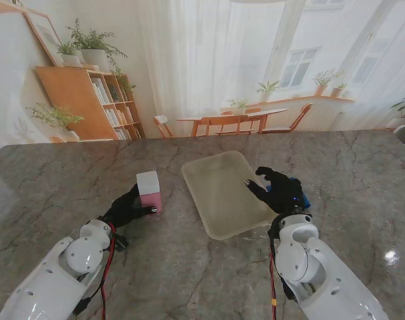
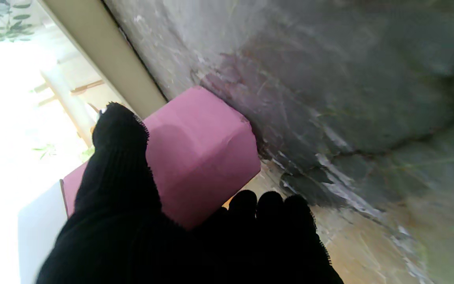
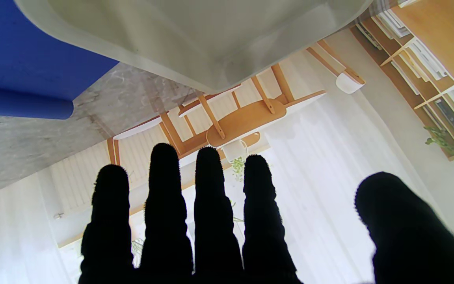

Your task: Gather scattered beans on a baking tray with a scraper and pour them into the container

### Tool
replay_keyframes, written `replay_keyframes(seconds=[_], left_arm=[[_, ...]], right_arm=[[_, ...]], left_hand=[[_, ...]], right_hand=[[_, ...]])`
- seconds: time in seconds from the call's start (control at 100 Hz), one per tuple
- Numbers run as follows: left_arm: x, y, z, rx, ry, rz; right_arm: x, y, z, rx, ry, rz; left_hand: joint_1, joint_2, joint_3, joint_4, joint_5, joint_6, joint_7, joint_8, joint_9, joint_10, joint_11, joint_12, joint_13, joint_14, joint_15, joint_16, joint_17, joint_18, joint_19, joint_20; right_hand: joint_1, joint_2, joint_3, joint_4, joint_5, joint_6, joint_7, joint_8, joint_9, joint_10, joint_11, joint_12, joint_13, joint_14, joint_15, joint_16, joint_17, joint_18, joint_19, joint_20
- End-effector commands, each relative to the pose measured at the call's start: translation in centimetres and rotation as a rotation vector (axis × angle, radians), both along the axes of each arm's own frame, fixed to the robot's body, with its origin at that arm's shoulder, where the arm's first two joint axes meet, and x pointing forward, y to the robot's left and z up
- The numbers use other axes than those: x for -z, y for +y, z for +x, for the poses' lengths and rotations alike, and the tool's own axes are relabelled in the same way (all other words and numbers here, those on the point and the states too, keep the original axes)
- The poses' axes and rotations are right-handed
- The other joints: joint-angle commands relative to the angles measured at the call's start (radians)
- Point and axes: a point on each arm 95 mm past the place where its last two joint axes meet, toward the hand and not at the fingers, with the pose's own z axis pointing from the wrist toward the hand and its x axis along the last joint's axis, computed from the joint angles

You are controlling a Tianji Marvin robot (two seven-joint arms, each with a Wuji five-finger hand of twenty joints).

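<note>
While the tray (image 1: 222, 193) lies mid-surface, left hand (image 1: 127, 208) rests open against the pink-and-white container (image 1: 149, 191) beside it; right hand (image 1: 277, 190), fingers spread and holding nothing, hovers over the tray's right edge, by a blue scraper (image 3: 18, 59).

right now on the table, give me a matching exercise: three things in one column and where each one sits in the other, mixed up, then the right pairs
Things:
1. pink and white box
2. baking tray
3. blue object

Places, as the stand camera sees them:
A. middle of the table, between the two hands
B. at the right hand, mostly hidden behind it
C. left of the tray, with the left hand against it

Pairs: 1-C, 2-A, 3-B
</note>
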Motion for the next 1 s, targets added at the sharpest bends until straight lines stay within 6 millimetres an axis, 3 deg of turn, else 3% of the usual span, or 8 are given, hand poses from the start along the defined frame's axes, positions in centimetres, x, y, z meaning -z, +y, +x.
replay_keyframes(seconds=[0.0,0.16,0.35,0.52,0.59,0.79,0.94,0.99], left_arm=[[2.4,1.1,-1.8,-0.008,0.086,0.033],[2.1,1.8,-2.2,0.015,0.093,0.08],[1.5,2.7,-2.7,-0.016,0.063,0.099],[0.0,3.9,-4.0,-0.061,0.01,0.138],[-0.9,4.4,-4.8,-0.1,-0.034,0.147],[-4.2,4.9,-7.8,-0.174,-0.208,0.179],[-6.9,3.7,-9.9,-0.197,-0.352,0.137],[-7.6,3.1,-10.4,-0.195,-0.393,0.116]], right_arm=[[0.2,0.2,0.0,-0.01,0.017,0.004],[0.3,0.2,0.0,-0.015,0.02,0.003],[0.3,0.2,0.0,-0.019,0.025,0.004],[0.3,-0.1,-0.2,-0.012,0.022,0.006],[0.3,-0.4,-0.4,-0.007,0.02,0.011],[0.1,-1.5,-1.4,-0.032,-0.011,0.066],[-0.3,-2.1,-2.7,-0.054,-0.058,0.119],[-0.5,-2.2,-3.2,-0.072,-0.068,0.142]], left_hand=[[-0.048,0.041,0.007,0.125,-0.014,0.05,-0.022,-0.041,-0.055,0.029,-0.017,-0.028,-0.053,0.13,-0.019,-0.021,0.011,0.374,-0.144,-0.101],[-0.082,0.042,0.011,0.125,-0.009,0.102,-0.047,-0.237,-0.145,0.072,-0.03,-0.057,-0.119,0.148,-0.031,-0.044,0.017,0.35,-0.271,-0.107],[-0.112,0.058,0.006,0.124,-0.01,0.1,-0.056,-0.291,-0.16,0.069,-0.028,-0.058,-0.139,0.136,-0.037,-0.055,0.018,0.326,-0.311,-0.125],[-0.118,0.061,0.008,0.123,-0.008,0.068,-0.05,-0.302,-0.177,0.041,-0.033,-0.06,-0.14,0.127,-0.045,-0.062,0.018,0.319,-0.33,-0.132],[-0.116,0.061,0.008,0.123,-0.008,0.04,-0.039,-0.293,-0.16,0.025,-0.026,-0.055,-0.133,0.118,-0.044,-0.063,0.023,0.307,-0.331,-0.129],[-0.088,0.068,0.009,0.124,-0.016,-0.019,0.023,-0.076,-0.068,-0.024,-0.009,-0.021,-0.067,0.09,-0.039,-0.058,0.064,0.292,-0.301,-0.092],[-0.071,0.136,0.001,0.126,0.077,-0.051,0.069,-0.013,0.051,-0.052,0.012,0.003,0.02,0.069,-0.035,-0.052,0.11,0.298,-0.263,-0.067],[-0.069,0.159,-0.003,0.126,0.112,-0.095,0.079,0.004,0.093,-0.059,0.022,0.012,0.064,0.068,-0.025,-0.046,0.141,0.318,-0.242,-0.055]], right_hand=[[-0.017,0.0,0.006,0.01,0.016,-0.022,0.008,-0.005,0.008,-0.017,0.006,0.015,-0.001,-0.022,0.001,0.014,-0.007,-0.004,-0.006,0.023],[-0.018,0.0,0.003,0.01,0.016,-0.022,0.008,-0.006,0.009,-0.017,0.005,0.015,0.0,-0.021,0.0,0.014,-0.006,-0.002,-0.007,0.024],[-0.018,0.0,0.001,0.01,0.013,-0.023,0.006,-0.008,0.007,-0.018,0.001,0.014,-0.004,-0.022,-0.005,0.013,-0.008,-0.003,-0.013,0.023],[-0.016,0.0,0.002,0.01,0.01,-0.023,0.003,-0.01,0.005,-0.018,-0.004,0.013,-0.008,-0.02,-0.015,0.008,-0.01,-0.004,-0.018,0.022],[-0.011,0.0,0.004,0.011,0.007,-0.023,0.001,-0.011,0.002,-0.018,-0.008,0.011,-0.013,-0.02,-0.025,0.004,-0.012,-0.007,-0.023,0.021],[0.005,-0.001,0.018,0.011,-0.016,-0.026,-0.024,-0.026,-0.015,-0.023,-0.04,-0.007,-0.021,-0.026,-0.08,-0.023,0.002,-0.013,-0.037,0.014],[-0.012,0.001,0.036,0.007,-0.039,-0.027,-0.044,-0.038,-0.021,-0.036,-0.061,-0.021,-0.012,-0.026,-0.112,-0.036,0.043,0.002,-0.058,0.001],[-0.018,0.004,0.035,0.006,-0.044,-0.03,-0.049,-0.041,-0.024,-0.04,-0.067,-0.024,0.003,-0.023,-0.113,-0.036,0.078,0.014,-0.051,0.003]])
